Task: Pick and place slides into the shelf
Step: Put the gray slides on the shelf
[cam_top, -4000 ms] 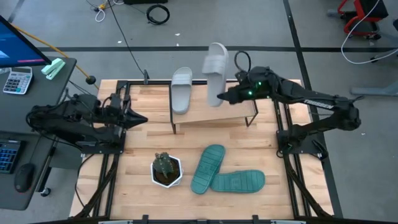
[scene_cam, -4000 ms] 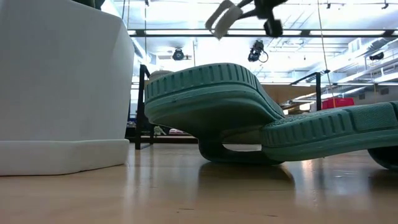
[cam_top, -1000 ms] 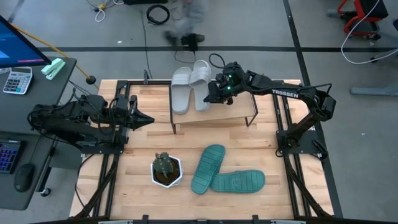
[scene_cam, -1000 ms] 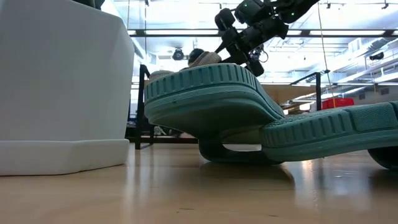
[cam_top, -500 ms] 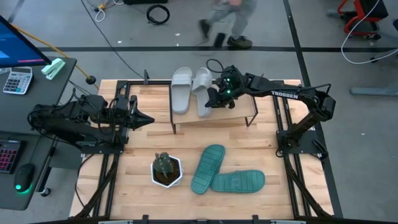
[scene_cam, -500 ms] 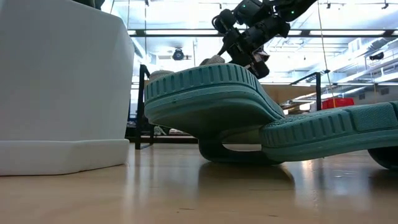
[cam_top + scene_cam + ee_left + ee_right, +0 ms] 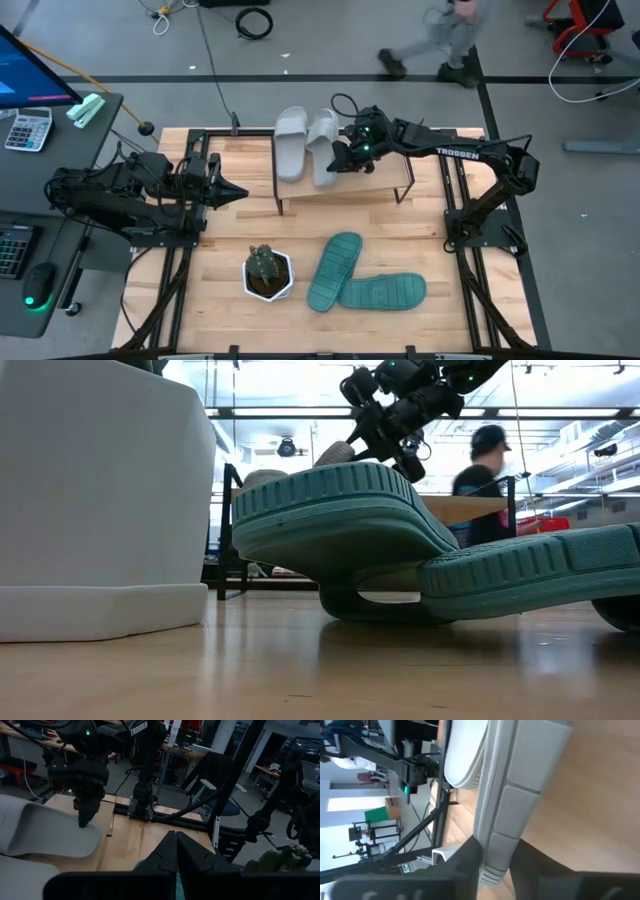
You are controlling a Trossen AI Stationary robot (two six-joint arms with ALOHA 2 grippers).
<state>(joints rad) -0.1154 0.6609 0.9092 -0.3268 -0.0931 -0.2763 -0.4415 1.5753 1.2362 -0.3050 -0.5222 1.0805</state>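
Two light grey slides lie side by side on the shelf (image 7: 382, 182): one (image 7: 291, 145) rests flat on its sole, and the other (image 7: 324, 150) is in my right gripper (image 7: 344, 160), which is shut on it. The low view shows that gripper (image 7: 385, 435) above the shelf. Two teal slides (image 7: 333, 270) (image 7: 385, 292) lie on the tabletop near its near edge, the first one's end resting on the second. My left gripper (image 7: 228, 190) is shut and waits at the table's left side. My right gripper pinches the second grey slide between its two fingers (image 7: 465, 857) by the sole's side edge (image 7: 495, 847) near its near end. The fingers come slanting down from the table's right. The slide rests on the shelf's top board beside the other grey one.
A small plant in a white pot (image 7: 268, 272) stands left of the teal slides. The shelf's right half is bare board. A person (image 7: 440, 40) walks on the floor beyond the far edge. A desk with a calculator (image 7: 28, 128) stands left of the table.
My right gripper has come down and lowered the second grey slide onto the shelf beside the first one. The person behind the table has walked toward the right.
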